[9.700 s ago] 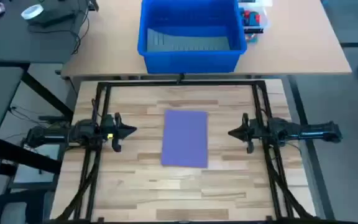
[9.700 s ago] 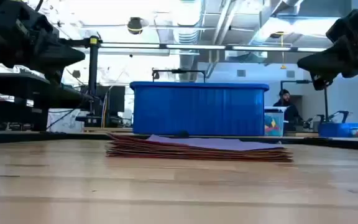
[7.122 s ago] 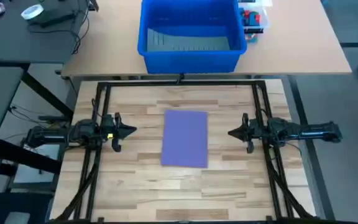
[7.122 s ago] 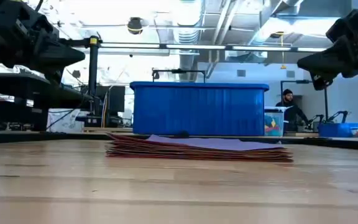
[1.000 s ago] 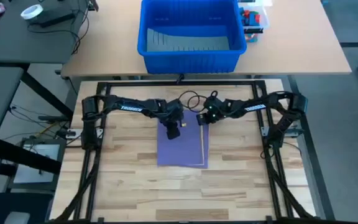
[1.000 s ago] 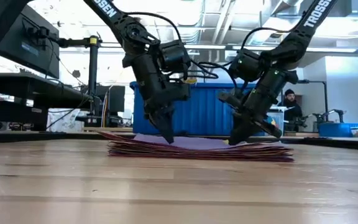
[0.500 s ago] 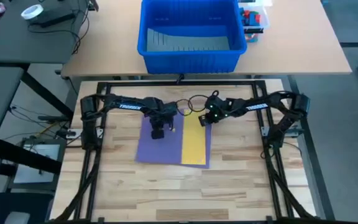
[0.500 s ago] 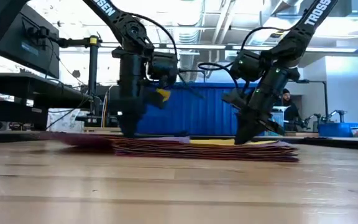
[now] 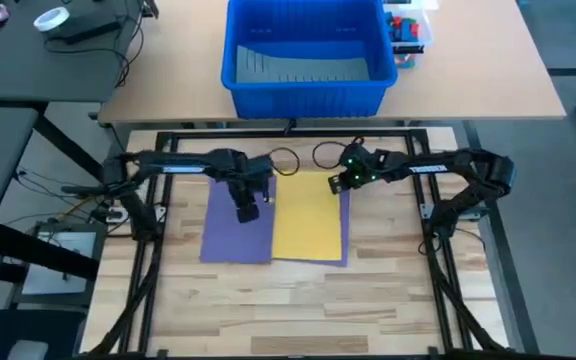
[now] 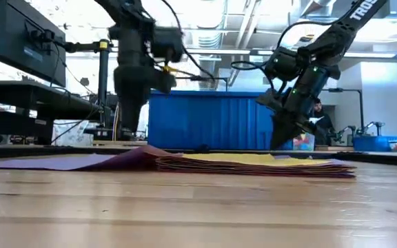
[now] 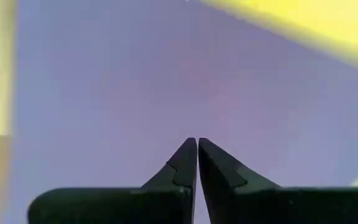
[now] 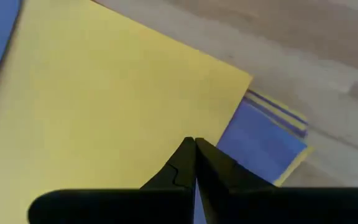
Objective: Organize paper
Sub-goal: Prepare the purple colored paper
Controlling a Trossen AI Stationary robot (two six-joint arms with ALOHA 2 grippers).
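A stack of coloured paper [image 9: 310, 218] lies mid-table with a yellow sheet [image 12: 104, 99] on top. A purple sheet [image 9: 230, 232] lies flat to the stack's left; its right edge rises onto the stack's side [image 10: 143, 153]. My left gripper [image 9: 247, 213] is shut, tips down on the purple sheet [image 11: 135, 81]. My right gripper [image 9: 334, 186] is shut, tips down at the stack's far right corner. My left gripper presses its shut fingertips [image 11: 197, 147] down onto the purple sheet's far right part [image 11: 194, 124], coming from above. The sheet lies flat on the table beneath them. My right gripper presses its shut fingertips [image 12: 195, 146] down on the yellow sheet near its right edge [image 12: 219, 127], by the far right corner, from above. The stack lies flat; lower blue and yellow sheets [image 12: 260, 140] stick out beside it.
A big blue bin [image 9: 306, 50] stands beyond the table's far edge on a second table, with a clear bag [image 9: 408, 30] of coloured things to its right. Bare wood [image 9: 298, 300] lies near the front edge. A black frame [image 9: 438, 270] borders the table.
My left gripper has moved toward the table's left edge with shut fingers, sliding the purple top sheet off the stack and uncovering the yellow sheet. My right gripper has stayed down on the stack's far right corner and drifted a little right; the stack has shifted slightly right too.
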